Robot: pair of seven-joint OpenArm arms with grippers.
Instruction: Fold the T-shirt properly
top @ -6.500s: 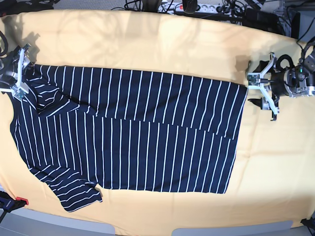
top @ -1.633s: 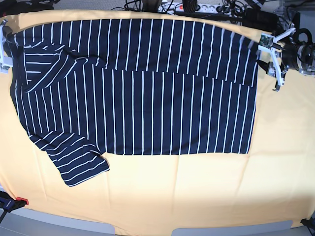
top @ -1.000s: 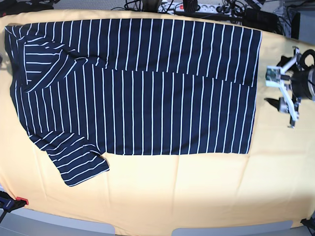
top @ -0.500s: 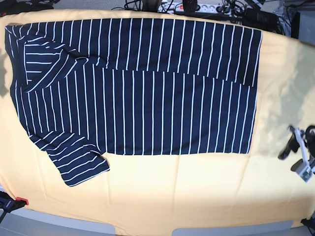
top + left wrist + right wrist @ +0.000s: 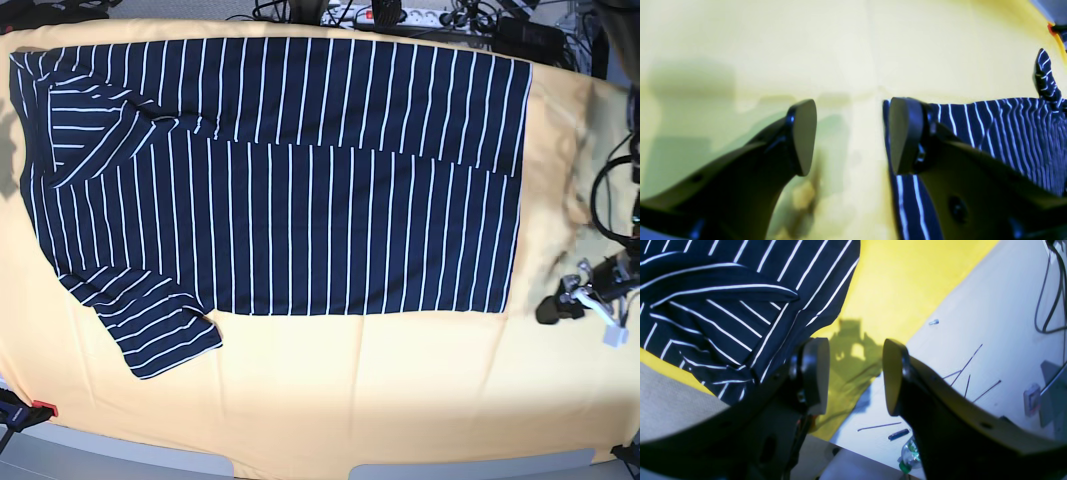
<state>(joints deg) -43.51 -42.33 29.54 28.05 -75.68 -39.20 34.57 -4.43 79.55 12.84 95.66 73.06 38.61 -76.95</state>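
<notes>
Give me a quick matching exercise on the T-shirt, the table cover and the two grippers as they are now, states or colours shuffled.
Things:
1. T-shirt
2. Table cover
3. Left gripper
4. Right gripper

States:
a. Open, at the shirt's hem corner
b. Plain yellow
c. Open, beside the shirt, over the cover's edge
d. Navy with white stripes, partly folded

Pairs: 1-d, 2-b, 3-a, 4-c

Lab bench: bottle, looped cable
</notes>
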